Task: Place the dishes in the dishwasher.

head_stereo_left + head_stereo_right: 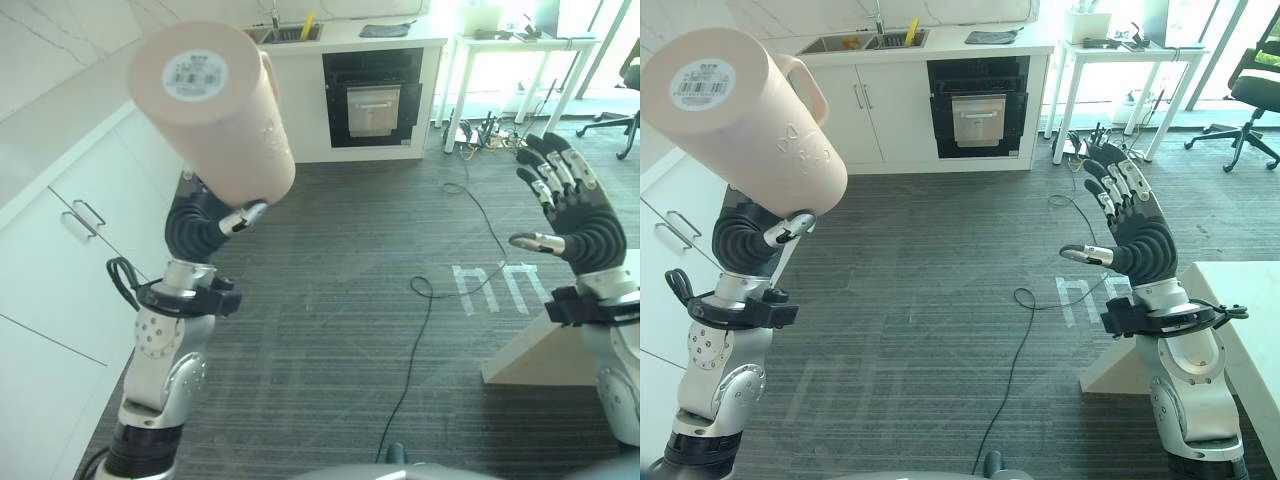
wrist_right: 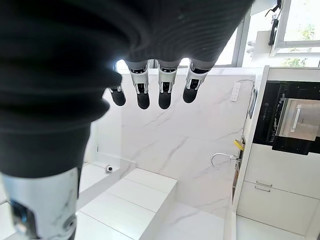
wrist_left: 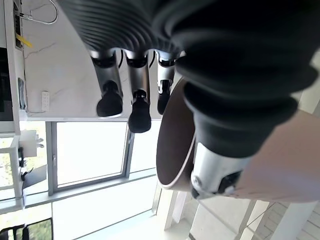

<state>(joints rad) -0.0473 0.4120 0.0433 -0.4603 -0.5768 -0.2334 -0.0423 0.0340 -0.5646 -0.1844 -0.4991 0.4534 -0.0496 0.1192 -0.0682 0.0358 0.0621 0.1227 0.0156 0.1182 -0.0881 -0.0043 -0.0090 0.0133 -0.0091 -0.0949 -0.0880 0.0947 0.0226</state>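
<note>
The mug, a tall pink one with a handle on its side, sits in the left hand, whose thumb and fingers are curled round its lower wall near the open rim. Its long axis tilts up and away from the fingers, labelled base uppermost, mouth down by the palm. In the left wrist view the dark inside of the mug looks empty. The right hand is raised well apart from the mug, palm turned inward, its fingers straight and slightly spread, holding nothing. The dishwasher, a dark built-in unit under the far counter, lies well ahead of both hands, beyond the mug's raised end, its door apparently closed. The left hand is plainly the one to carry the mug there.
</note>
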